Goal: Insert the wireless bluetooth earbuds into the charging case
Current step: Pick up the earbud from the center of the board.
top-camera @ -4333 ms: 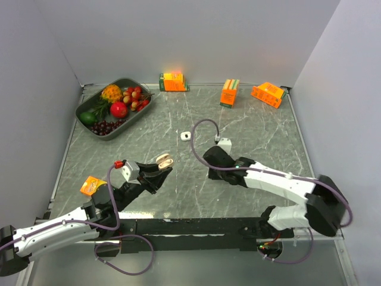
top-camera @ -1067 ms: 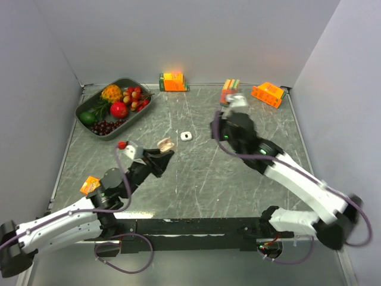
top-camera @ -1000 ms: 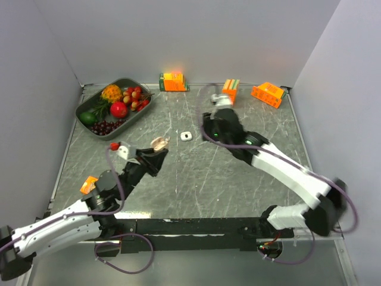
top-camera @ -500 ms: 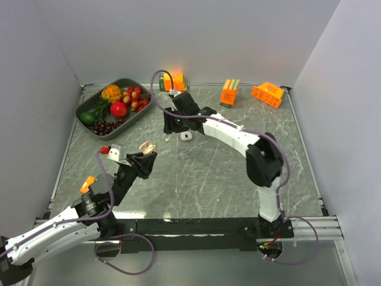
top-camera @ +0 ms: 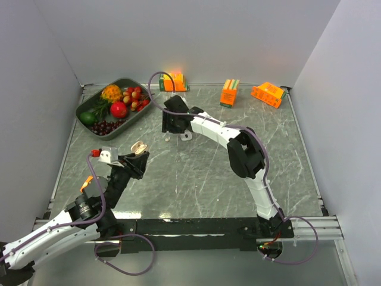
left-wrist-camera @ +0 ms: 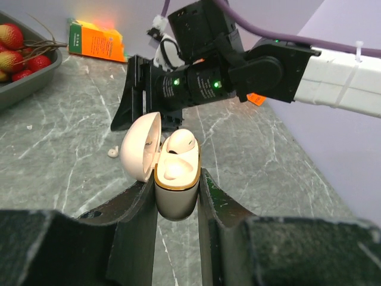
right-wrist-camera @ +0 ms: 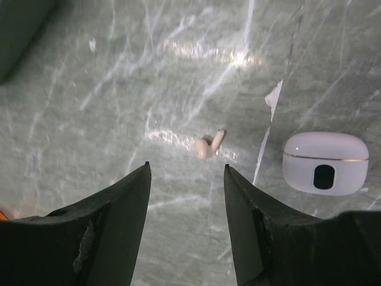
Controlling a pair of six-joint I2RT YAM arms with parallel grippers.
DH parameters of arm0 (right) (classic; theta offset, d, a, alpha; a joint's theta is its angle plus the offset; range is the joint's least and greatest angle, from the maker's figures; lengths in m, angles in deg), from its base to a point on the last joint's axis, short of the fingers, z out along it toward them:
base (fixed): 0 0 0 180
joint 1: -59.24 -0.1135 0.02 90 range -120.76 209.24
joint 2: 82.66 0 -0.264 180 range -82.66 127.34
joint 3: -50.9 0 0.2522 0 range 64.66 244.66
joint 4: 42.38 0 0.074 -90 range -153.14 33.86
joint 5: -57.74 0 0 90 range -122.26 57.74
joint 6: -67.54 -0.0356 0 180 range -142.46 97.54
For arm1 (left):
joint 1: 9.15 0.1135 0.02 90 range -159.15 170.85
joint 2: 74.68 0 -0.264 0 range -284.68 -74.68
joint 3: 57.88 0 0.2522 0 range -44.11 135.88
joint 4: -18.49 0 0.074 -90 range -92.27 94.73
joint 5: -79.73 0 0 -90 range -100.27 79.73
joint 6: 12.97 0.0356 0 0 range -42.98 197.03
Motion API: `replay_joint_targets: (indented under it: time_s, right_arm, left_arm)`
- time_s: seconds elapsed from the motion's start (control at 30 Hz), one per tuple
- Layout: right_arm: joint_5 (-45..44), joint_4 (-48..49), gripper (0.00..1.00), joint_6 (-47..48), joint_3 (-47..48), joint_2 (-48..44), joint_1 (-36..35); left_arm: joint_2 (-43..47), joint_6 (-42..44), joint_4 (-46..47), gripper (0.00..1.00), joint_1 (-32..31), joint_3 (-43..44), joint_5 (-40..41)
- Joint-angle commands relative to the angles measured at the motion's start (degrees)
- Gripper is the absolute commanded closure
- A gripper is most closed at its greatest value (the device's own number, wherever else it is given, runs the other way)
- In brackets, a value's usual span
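Earbud [right-wrist-camera: 209,145] tiny, pale, stemmed (on bench [right-wrist-camera: 119,71]); right end effector [right-wrist-camera: 186,170], spread, newly swung over it; left end effector [left-wrist-camera: 176,186] pinches case [left-wrist-camera: 177,202].

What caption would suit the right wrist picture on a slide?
Open right gripper poised over a stemmed earbud on the marble table, a closed white case lying apart beside it.

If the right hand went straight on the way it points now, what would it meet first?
Most likely the small pale stemmed earbud lying on the grey marbled tabletop, centred ahead of the right hand; the white closed case lies off-line.
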Motion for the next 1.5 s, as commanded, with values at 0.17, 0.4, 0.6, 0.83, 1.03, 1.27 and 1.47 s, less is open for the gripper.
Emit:
replay_joint_targets:
  time_s: [0.17, 0.4, 0.6, 0.83, 1.03, 1.27, 1.47]
  right_arm:
    - [-4.17, -1.98, 0.45, -8.59, 5.44, 4.62, -1.13]
    - [-4.79, -4.00, 0.44, -9.38, 8.34, 8.05, -2.36]
    - [-6.10, -6.20, 0.44, -9.47, 9.49, 9.72, -2.54]
    - [-6.72, -7.78, 0.49, -7.80, 9.93, 10.95, -2.45]
    - [-7.16, -10.33, 0.53, -7.10, 13.52, 13.85, -2.28]
    - [-6.02, -12.71, 0.71, -6.83, 16.35, 15.70, -1.84]
    - [-7.86, -9.11, 0.91, -4.64, 5.72, 8.60, -1.84]
  left_arm:
    - [0.75, -0.60, 0.20, 0.99, 0.11, 2.20, 1.99]
    - [0.83, -1.22, 0.02, 0.99, 0.11, 2.11, 1.38]
    - [1.63, -0.95, 0.02, 0.99, 0.11, 2.20, 1.64]
    - [2.15, -1.39, -0.59, 0.99, 0.02, 2.38, 1.56]
    - [1.89, -1.31, -0.33, 0.99, 0.02, 2.37, 1.91]
    - [1.80, -1.22, -0.77, 0.99, 0.02, 2.64, 2.08]
    - [1.63, -1.22, -0.24, 0.99, 0.02, 2.46, 1.56]
